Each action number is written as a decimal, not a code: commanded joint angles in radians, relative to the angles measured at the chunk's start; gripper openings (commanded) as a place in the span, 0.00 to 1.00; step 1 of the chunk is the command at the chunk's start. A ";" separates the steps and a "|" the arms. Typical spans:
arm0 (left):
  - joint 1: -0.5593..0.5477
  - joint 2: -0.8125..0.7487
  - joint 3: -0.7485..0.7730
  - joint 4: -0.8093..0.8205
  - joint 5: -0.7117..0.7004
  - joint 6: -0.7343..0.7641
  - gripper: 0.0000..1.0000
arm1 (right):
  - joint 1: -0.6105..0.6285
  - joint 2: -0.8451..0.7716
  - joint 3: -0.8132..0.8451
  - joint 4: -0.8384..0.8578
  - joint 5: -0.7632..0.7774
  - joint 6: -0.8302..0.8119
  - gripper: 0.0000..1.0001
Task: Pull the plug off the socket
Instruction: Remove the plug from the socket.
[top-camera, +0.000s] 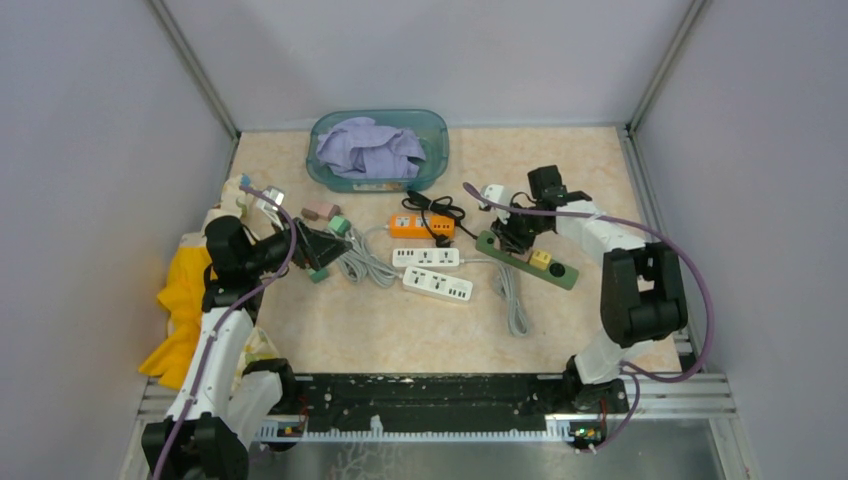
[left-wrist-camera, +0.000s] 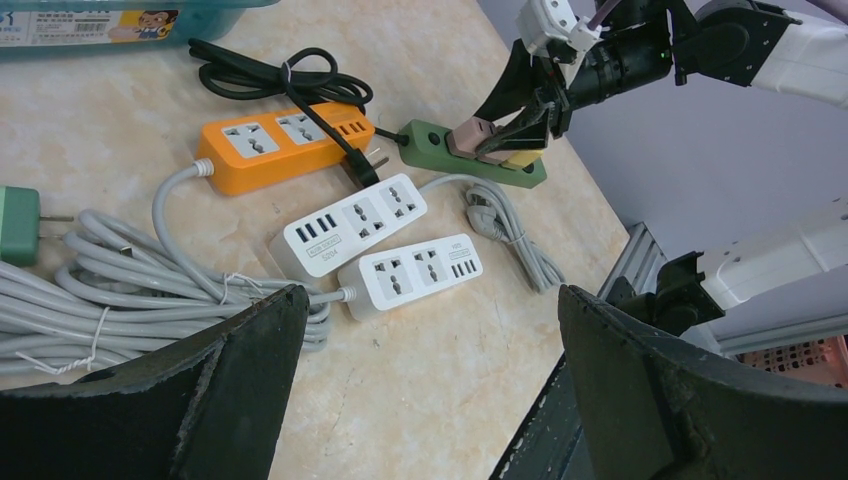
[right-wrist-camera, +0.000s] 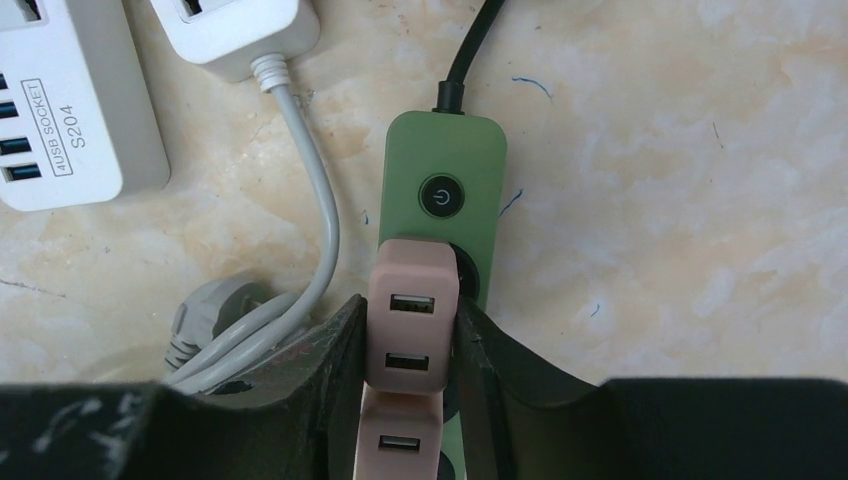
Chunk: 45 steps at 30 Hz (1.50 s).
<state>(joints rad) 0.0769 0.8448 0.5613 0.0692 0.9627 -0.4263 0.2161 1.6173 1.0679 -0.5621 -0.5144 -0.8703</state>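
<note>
right gripper (right-wrist-camera: 410, 312): fingers pressed on both sides of the pink plug (right-wrist-camera: 412, 335) | plug sits in the green socket strip (right-wrist-camera: 445, 160), beside its power button (right-wrist-camera: 441, 196) | I pull straight out along the pins, no rocking; the light strip may lift too | left gripper (left-wrist-camera: 432, 300): wide open, empty, well apart

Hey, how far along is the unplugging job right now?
Done: the right gripper is at the green power strip. In hand: its fingers clamp both sides of the pink plug, which looks still seated. To do: pulling it out. The left gripper hangs open, away.
</note>
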 joint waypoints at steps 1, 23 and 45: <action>0.009 -0.015 -0.010 0.033 0.028 0.000 1.00 | 0.011 0.004 0.053 0.012 0.018 0.005 0.33; 0.009 -0.013 -0.017 0.056 0.048 -0.011 1.00 | -0.063 -0.010 0.095 -0.193 -0.053 -0.178 0.00; 0.009 -0.021 -0.052 0.165 0.114 -0.075 0.98 | -0.069 -0.016 0.052 -0.458 -0.182 -0.565 0.01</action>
<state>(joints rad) 0.0769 0.8421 0.5312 0.1566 1.0264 -0.4770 0.1333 1.6173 1.1091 -0.8650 -0.5758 -1.2915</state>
